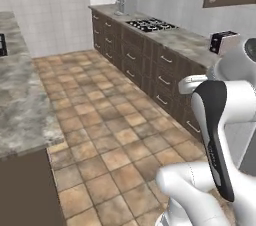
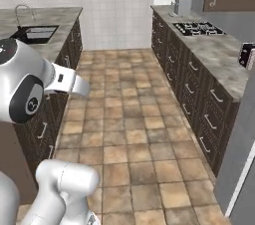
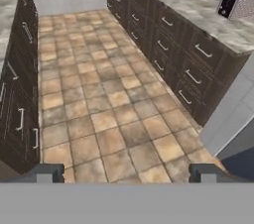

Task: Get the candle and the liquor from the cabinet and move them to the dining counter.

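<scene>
Terracotta tile floor [image 2: 124,119] runs bare between two marble-topped runs. Right-hand counter [image 1: 187,40], on dark brown drawer units, carries black gas hob [image 1: 150,24], silver toaster [image 1: 223,42] near its close end, and pale grey appliance [image 1: 126,3] at far end against white tiles. Opposite counter [image 2: 55,45] holds sink [image 2: 35,32] with faucet.

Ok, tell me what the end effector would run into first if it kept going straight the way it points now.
Probably the tiled floor. The open end effector points down the aisle between the two rows of drawers, with nothing in between, though depth is hard to judge.
</scene>
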Motion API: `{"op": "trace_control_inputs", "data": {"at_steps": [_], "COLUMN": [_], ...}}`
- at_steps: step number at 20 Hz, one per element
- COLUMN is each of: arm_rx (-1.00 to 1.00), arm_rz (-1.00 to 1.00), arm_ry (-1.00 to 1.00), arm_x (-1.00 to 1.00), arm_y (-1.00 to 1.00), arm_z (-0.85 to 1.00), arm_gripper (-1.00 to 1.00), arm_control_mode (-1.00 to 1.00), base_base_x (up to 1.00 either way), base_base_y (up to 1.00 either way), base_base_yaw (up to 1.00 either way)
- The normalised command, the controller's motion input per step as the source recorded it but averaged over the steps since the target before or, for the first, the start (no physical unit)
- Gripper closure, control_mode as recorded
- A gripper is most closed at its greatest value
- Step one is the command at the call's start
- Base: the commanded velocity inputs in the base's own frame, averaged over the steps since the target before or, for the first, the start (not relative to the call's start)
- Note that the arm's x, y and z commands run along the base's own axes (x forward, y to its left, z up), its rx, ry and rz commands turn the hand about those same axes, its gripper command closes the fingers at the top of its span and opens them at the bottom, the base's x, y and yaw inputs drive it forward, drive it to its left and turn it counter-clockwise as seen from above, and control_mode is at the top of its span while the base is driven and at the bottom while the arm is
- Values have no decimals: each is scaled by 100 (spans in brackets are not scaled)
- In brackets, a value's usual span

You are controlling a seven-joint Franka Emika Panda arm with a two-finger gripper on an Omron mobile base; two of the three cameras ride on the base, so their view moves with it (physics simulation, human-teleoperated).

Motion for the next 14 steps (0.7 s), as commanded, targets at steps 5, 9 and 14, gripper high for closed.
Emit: {"op": "trace_control_inputs", "data": {"at_steps": [5, 9, 14], "arm_rx": [0, 0, 0], "arm_rz": [0, 0, 0], "arm_ry": [0, 0, 0], "arm_x": [0, 0, 0], "arm_y": [0, 0, 0], "arm_z": [0, 0, 0], "arm_gripper": [-100, -100, -100], "arm_control_mode": [100, 100, 100], "base_base_x": [98, 100, 100], "base_base_y": [-41, -29, -5], "base_base_yaw": [25, 13, 16]}}
